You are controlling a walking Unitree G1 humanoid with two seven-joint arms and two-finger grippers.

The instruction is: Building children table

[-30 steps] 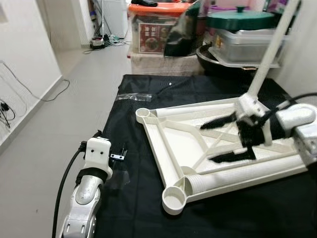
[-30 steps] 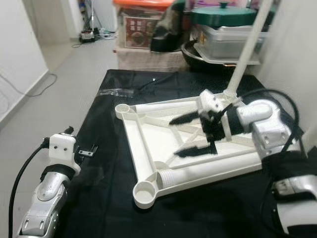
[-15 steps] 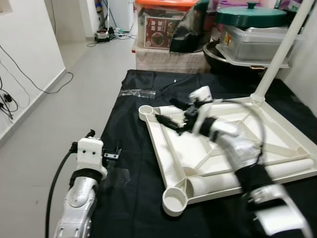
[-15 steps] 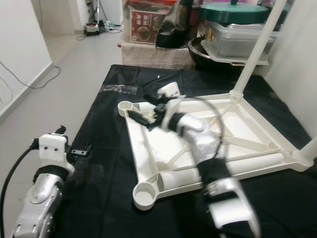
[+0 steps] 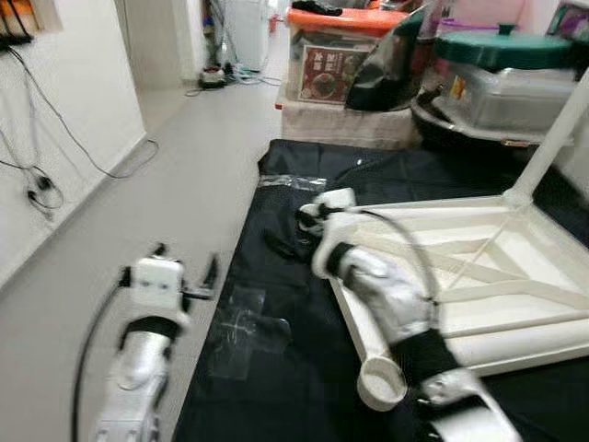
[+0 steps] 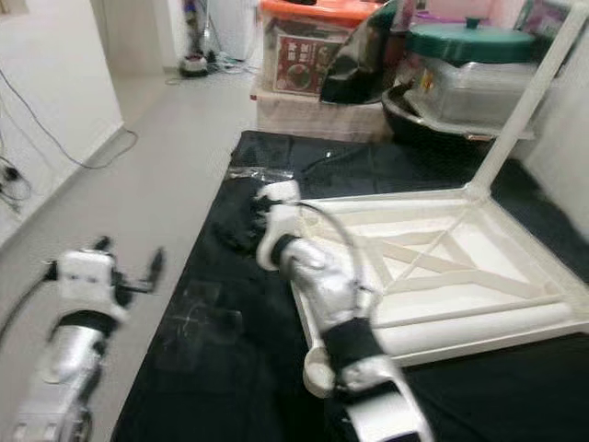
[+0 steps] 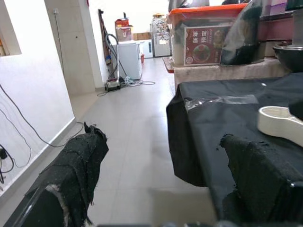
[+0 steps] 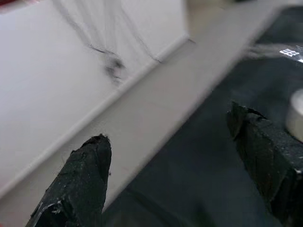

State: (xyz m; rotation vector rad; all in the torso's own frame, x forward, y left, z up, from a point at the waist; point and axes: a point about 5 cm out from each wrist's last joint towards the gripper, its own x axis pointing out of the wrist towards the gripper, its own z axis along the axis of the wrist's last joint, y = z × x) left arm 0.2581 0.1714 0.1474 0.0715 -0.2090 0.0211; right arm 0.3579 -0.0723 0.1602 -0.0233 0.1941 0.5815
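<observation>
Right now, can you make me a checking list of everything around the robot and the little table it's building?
Surface: black cloth spread over a low platform.
Job's things: white table frame lying upside down on the cloth; one leg already standing up at its far corner; two loose white legs lying inside it.
Clutter: clear tape on the cloth near its far left corner.
Grippers: right end effector open, reaching past the frame's left corner over the cloth; left end effector open, off the cloth's edge above the floor.
Cables: wires on the left wall.
Surroundings: orange-lidded box, green-lidded container, grey floor.
</observation>
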